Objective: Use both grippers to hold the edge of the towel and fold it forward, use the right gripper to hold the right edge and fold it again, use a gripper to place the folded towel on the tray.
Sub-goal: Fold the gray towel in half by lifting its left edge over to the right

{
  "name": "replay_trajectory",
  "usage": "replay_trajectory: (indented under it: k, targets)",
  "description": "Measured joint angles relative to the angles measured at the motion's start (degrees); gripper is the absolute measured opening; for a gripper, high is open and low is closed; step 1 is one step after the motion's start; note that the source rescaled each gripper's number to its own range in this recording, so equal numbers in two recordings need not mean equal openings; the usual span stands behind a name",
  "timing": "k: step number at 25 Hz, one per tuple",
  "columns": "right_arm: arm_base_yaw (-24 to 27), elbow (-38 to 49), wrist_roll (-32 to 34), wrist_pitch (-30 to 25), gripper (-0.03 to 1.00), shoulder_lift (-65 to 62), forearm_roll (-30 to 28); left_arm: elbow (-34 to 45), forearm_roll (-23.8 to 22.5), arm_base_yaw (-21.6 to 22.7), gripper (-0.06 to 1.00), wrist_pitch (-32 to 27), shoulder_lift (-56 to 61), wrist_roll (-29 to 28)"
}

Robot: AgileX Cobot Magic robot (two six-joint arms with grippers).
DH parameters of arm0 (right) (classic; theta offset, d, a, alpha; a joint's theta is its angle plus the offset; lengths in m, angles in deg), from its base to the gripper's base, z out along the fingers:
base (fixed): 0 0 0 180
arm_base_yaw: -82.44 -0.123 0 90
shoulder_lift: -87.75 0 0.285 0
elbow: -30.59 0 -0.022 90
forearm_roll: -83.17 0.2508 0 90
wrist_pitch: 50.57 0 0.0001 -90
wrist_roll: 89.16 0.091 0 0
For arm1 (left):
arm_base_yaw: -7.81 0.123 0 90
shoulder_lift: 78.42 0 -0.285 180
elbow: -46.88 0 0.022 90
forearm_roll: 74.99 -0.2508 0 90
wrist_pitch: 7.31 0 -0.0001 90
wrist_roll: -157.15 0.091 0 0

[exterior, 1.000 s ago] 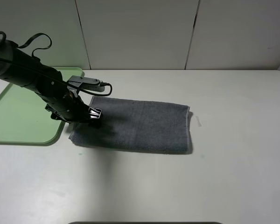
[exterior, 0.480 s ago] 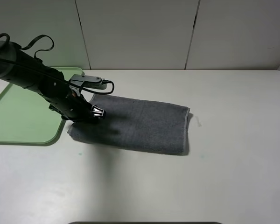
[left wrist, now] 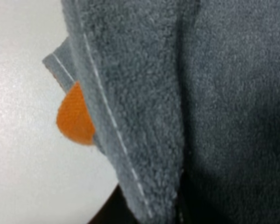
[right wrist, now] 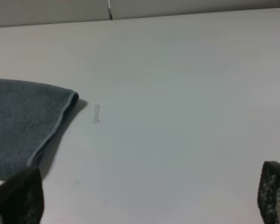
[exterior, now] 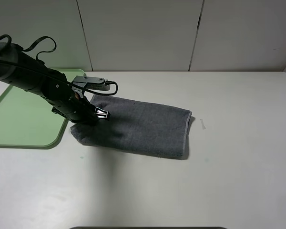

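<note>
Towel (exterior: 148, 129), dark grey terry folded to a long pad, lies on the white table (exterior: 229, 181) just beside the pale green tray (exterior: 24, 119), none of it over the rim. The left gripper (exterior: 99, 114) is down on the end nearest the tray, so this looks like the pick-up for placing. Done well, the jaws bite through every layer, lift until the hanging end clears the rim, and let go only once the whole pad is inside. Those jaws have closed on the cloth, though the arm covers them from above, and the left wrist view fills with rucked terry and an orange stripe corner (left wrist: 74, 116). The right gripper (right wrist: 147, 196) stands wide and empty past the towel's end farthest from the tray, and is unseen from above. The frame cuts the tray off.
</note>
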Motion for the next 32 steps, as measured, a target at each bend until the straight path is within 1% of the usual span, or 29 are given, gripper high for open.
replay_trajectory:
  k: [3, 11, 18, 26, 29, 32]
  targets:
    - [0.0, 0.0, 0.0, 0.0, 1.00, 0.0, 0.0, 0.0, 0.0, 0.0, 0.06, -0.8, 0.7, 0.0]
    - [0.0, 0.0, 0.0, 0.0, 1.00, 0.0, 0.0, 0.0, -0.7, 0.6, 0.06, -12.3, 9.1, 0.0]
    - [0.0, 0.0, 0.0, 0.0, 1.00, 0.0, 0.0, -0.7, -2.4, 1.1, 0.06, -18.8, 14.2, -0.9]
    - [0.0, 0.0, 0.0, 0.0, 1.00, 0.0, 0.0, -5.9, -6.2, 1.1, 0.06, -33.1, 17.2, -3.0]
    - [0.0, 0.0, 0.0, 0.0, 1.00, 0.0, 0.0, -7.7, -6.9, 1.0, 0.06, -35.6, 17.6, -3.4]
    - [0.0, 0.0, 0.0, 0.0, 1.00, 0.0, 0.0, -9.1, -7.0, -0.1, 0.06, -36.5, 17.7, -4.0]
